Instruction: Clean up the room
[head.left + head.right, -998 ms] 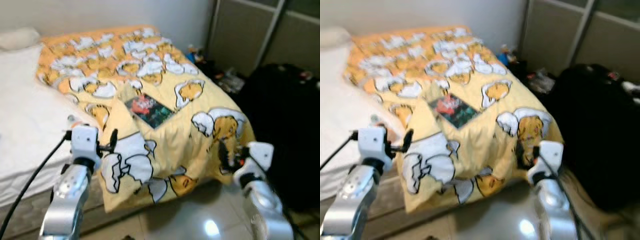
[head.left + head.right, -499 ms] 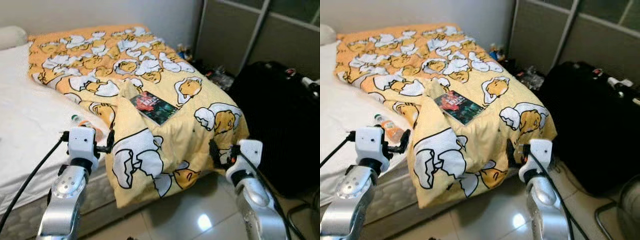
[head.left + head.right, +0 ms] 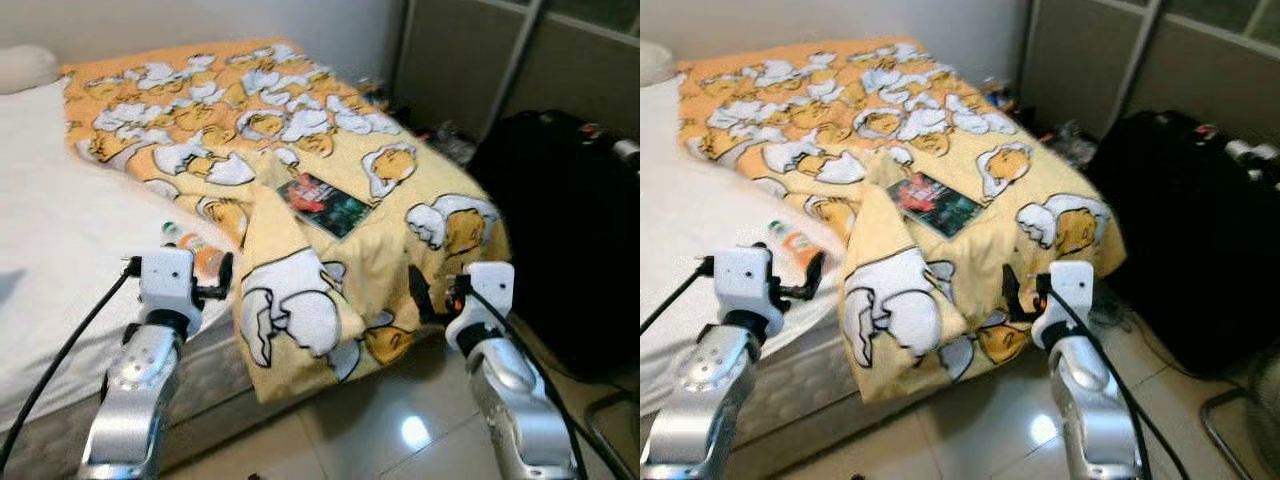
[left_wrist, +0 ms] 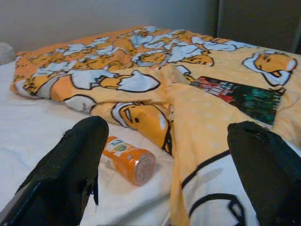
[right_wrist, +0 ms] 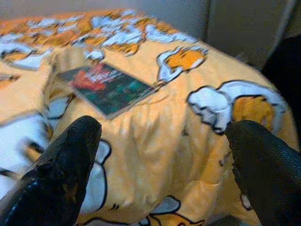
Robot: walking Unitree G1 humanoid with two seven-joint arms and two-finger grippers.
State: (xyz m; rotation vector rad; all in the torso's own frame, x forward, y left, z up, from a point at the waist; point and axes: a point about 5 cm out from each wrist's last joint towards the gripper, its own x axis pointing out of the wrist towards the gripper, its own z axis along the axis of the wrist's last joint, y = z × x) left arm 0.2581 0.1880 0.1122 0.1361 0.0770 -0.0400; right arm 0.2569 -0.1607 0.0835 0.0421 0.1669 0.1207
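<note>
Yellow blanket (image 3: 330, 190) with egg cartoons covers the bed (image 3: 60, 230) and hangs over its foot. A dark book (image 3: 325, 203) lies on the blanket; an orange bottle (image 4: 129, 159) lies on the white sheet just beside the blanket's edge. Left gripper (image 4: 169, 183) hovers near the bottle, fingers spread. Right gripper (image 5: 162, 174), fingers also spread, faces the blanket's hanging corner. A black suitcase (image 3: 560, 230) stands beside the bed.

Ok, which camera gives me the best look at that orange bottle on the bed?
The left wrist view: the orange bottle lies on its side on the white sheet, close, label readable as green-and-white. Both eye views show it small beside the left gripper, partly hidden. The right wrist view faces the blanket.
</note>
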